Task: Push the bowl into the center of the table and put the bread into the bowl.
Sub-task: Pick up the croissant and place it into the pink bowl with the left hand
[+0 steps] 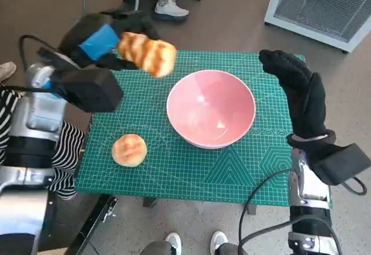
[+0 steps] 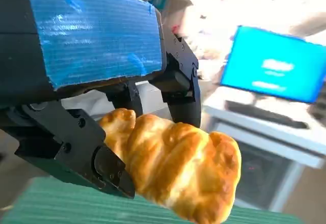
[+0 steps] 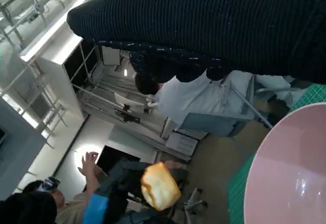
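A: So, where does the bread stand?

B: The left hand grips a long twisted loaf above the far left part of the green cutting mat. In the left wrist view the black fingers close on the loaf from both sides, and the golden crust sticks out past them, clear of the mat below.

A: And the bowl?

B: The pink bowl sits upright on the mat, roughly at its middle, a little toward the right and far side. Nothing lies inside it. The loaf hangs to the bowl's left and farther back, not over the rim.

A: Is there other bread?

B: Yes, a round bun rests on the mat near its front left, well apart from the bowl and from both hands.

A: What of the right hand?

B: The right hand in its knitted glove hovers by the mat's right edge, just beside the bowl. It holds nothing and its fingers stretch out away from the robot. The right wrist view shows the glove as a dark band, a part of the bowl's rim, and the loaf seen far off.

A: Anything round the table?

B: A person's shoes show on the floor beyond the table, and a white grilled unit stands at the far right
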